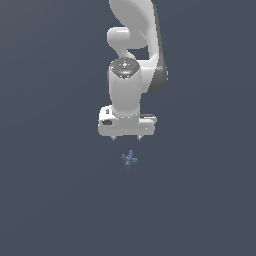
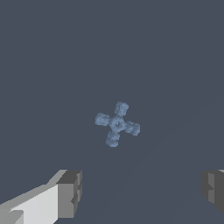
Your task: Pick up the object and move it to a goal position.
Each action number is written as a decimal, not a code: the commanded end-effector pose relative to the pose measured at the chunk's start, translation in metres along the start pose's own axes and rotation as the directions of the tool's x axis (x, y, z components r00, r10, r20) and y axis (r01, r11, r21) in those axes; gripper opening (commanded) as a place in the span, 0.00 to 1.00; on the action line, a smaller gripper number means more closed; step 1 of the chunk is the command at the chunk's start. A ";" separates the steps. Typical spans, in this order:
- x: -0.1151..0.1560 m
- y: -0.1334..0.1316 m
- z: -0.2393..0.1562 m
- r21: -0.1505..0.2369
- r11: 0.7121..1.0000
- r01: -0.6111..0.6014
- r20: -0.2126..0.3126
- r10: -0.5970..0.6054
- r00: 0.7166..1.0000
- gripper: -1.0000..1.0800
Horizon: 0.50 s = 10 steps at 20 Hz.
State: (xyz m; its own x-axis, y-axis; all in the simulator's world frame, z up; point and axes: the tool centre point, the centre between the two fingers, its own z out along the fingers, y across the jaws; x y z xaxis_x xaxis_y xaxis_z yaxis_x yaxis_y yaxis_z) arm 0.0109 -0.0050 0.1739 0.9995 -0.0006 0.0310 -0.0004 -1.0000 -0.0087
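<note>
The object [image 1: 129, 159] is a tiny pale-blue jack-like piece with short crossed prongs, lying on the dark grey floor. In the wrist view the object [image 2: 117, 124] shows as a small cross, apart from both fingers. My white gripper [image 1: 127, 139] hangs just above it, pointing down, a short gap away. Its jaws stand wide open with nothing between them. One grey fingertip [image 2: 70, 193] and the other fingertip [image 2: 213, 189] sit far apart in the wrist view, and my gripper [image 2: 141, 191] holds nothing.
The arm [image 1: 135, 45] rises behind the gripper toward the top of the exterior view. A plain dark grey surface [image 1: 50, 190] lies all around.
</note>
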 end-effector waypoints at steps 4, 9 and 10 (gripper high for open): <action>0.000 -0.005 0.000 0.000 1.000 0.015 0.002 -0.015 1.000 0.96; 0.001 -0.024 -0.002 -0.002 0.997 0.072 0.012 -0.072 0.997 0.96; 0.001 -0.025 -0.002 -0.002 0.997 0.076 0.012 -0.076 0.997 0.96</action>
State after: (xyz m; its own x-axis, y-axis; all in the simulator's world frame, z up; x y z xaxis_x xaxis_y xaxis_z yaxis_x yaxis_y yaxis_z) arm 0.0115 0.0167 0.1761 0.9977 0.0645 0.0212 0.0647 -0.9979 -0.0052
